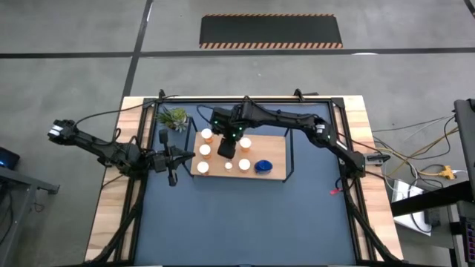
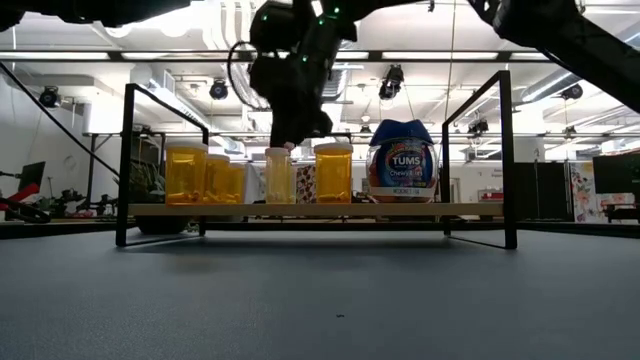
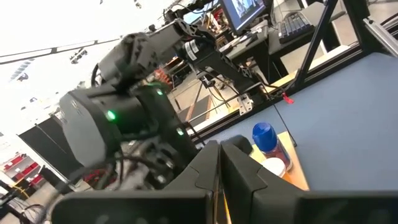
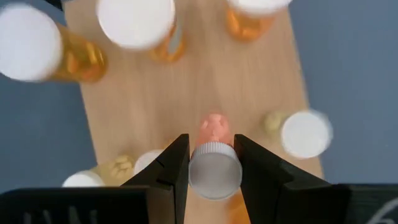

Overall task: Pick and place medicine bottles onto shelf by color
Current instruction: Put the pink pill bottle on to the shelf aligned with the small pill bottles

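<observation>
R gripper (image 4: 214,163) reaches for white-capped bottle (image 4: 214,174) over shelf (image 4: 186,93); body mostly hidden.

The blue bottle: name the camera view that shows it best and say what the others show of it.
The low view shows the blue bottle best: side-on, label readable, at the shelf's end. The high view gives only its blue top; the left wrist view a small, partly hidden glimpse; the right wrist view does not show it.
</observation>
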Motion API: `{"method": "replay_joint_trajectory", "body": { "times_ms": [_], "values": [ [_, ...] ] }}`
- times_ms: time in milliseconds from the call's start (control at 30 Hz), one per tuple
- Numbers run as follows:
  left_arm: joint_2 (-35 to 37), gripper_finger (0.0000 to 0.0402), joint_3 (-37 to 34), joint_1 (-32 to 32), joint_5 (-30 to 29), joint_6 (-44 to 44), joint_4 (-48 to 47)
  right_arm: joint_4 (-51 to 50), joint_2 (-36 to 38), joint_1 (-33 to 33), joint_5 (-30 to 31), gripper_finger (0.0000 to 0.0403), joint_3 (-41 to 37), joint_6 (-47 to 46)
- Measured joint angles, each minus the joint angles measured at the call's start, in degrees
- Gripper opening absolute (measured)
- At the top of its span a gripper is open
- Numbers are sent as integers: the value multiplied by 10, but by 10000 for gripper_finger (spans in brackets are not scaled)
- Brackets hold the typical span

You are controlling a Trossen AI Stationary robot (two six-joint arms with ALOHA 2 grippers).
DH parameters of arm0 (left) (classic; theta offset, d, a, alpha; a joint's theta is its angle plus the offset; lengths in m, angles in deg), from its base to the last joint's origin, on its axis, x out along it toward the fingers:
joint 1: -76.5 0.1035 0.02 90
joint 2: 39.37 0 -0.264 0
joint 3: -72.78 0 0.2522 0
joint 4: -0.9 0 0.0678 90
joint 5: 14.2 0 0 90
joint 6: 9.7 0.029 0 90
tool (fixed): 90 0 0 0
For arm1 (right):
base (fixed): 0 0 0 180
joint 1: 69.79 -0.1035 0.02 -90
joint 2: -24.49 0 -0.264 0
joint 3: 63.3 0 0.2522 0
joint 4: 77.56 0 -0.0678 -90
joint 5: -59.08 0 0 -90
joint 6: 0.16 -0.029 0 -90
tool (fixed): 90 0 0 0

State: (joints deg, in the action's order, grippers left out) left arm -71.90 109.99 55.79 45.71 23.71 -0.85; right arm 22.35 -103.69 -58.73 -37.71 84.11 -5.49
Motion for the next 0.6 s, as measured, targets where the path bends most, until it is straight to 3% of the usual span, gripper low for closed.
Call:
{"method": "replay_joint_trajectory", "body": {
  "times_ms": [600],
  "values": [
    [0, 0, 0, 0, 3, 0, 0, -21, -29, 1, 9, 120, -3, -22]
  ]
}}
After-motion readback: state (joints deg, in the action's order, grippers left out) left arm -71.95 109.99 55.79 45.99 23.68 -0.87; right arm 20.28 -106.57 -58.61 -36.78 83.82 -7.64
